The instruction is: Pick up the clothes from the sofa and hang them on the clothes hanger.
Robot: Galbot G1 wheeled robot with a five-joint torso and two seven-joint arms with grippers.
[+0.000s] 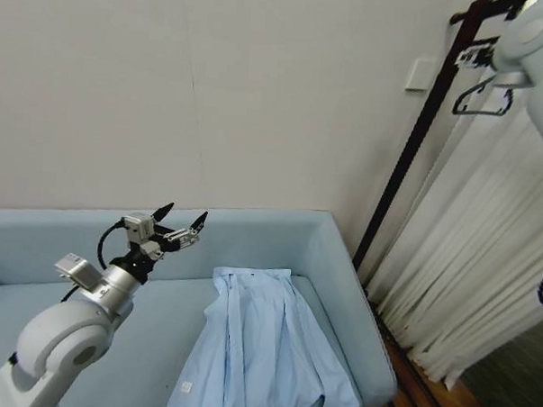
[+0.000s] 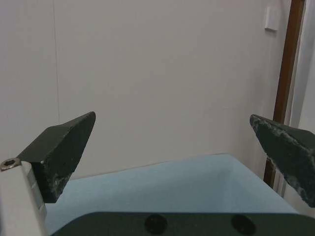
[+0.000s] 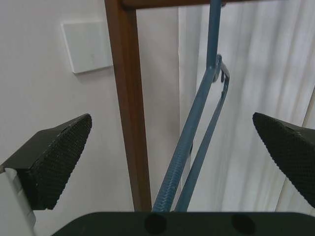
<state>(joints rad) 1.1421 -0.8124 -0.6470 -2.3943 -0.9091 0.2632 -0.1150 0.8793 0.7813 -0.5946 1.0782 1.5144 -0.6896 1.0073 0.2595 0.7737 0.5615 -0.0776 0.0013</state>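
On the blue sofa [image 1: 252, 231] lies a shirt [image 1: 263, 347]; left end effector [image 1: 187, 212] and right end effector [image 3: 171, 120] gape empty.

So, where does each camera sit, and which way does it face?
Head view: on the head, looking down at sofa and shirt; shows left arm, open left gripper, raised right arm.
Left wrist view: on the left wrist, facing the wall above the sofa; shows its fingers.
Right wrist view: on the right wrist, facing the hanger; shows the open right gripper.
All three share the pole.
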